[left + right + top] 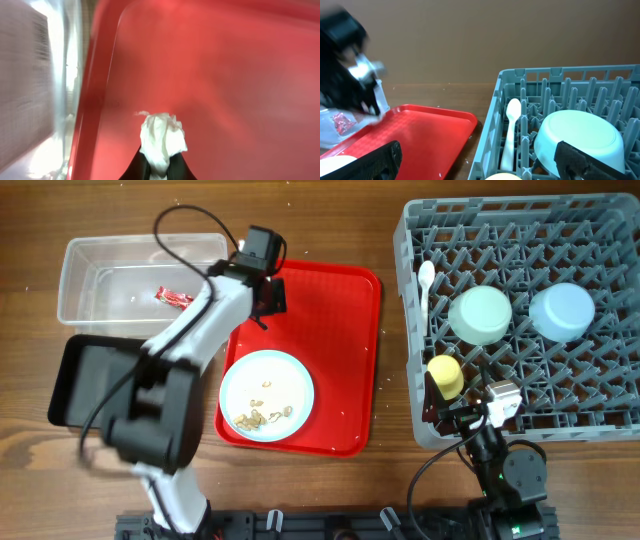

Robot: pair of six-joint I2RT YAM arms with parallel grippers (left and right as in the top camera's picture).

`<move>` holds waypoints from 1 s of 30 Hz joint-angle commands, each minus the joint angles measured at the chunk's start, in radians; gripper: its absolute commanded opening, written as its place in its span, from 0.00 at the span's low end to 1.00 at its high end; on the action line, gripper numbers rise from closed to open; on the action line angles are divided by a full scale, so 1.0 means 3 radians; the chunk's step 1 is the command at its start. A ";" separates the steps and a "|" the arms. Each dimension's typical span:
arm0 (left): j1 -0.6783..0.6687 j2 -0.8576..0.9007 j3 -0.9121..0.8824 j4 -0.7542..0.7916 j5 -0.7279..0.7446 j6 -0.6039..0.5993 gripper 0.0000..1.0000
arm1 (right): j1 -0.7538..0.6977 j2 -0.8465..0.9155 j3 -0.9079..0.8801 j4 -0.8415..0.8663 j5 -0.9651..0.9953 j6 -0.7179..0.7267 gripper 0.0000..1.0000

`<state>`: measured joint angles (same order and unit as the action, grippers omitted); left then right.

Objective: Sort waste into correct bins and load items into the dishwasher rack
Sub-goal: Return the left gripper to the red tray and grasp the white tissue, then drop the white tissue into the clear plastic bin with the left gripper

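The wooden surface (30, 480) is dotted with pale specks near the clear tub (75, 280), and the right wrist view shows a plain brown backdrop behind it.

The left arm lies across the black tray (85, 380) and hides its right side. From overhead I cannot make out what the left gripper (268, 293) carries. The left wrist view is blurred, but it shows the jaws closed on the crumpled white paper ball (161, 137), above the red tray (340, 330) near its corner beside the tub. The right gripper (478, 147) sits at the near edge of the dishwasher rack (600, 410) with its jaws spread wide and nothing between them. Its fingers are cut off at the bottom of its own view.

The red candy wrapper (172, 298) lies inside the tub. The pale blue plate (280, 375) rests on the red tray with beige crumbs (265, 416) on it. In the rack are the white spoon (426, 280), the mint green bowl (480, 315), the pale blue bowl (562, 310) and the yellow cup (446, 375). The cup is just beside the right gripper.
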<state>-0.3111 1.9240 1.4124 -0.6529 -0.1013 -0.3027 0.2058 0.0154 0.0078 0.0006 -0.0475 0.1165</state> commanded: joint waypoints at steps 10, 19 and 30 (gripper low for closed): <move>0.0846 -0.1077 0.0008 -0.0362 -0.0177 -0.0778 0.04 | -0.0005 -0.0027 -0.0009 0.0008 0.0009 0.0057 1.00; 0.1353 -0.0188 -0.0017 -0.0395 0.0476 -0.1109 0.14 | -0.0005 -0.0027 -0.0009 0.0008 0.0009 0.0057 1.00; 0.1353 -0.0413 0.0006 -0.0347 0.0472 -0.1111 0.59 | -0.0005 -0.0027 -0.0009 0.0008 0.0009 0.0056 1.00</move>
<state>0.0910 1.8694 1.4067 -0.7502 0.0288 -0.6270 0.2058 0.0154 0.0078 0.0006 -0.0475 0.1165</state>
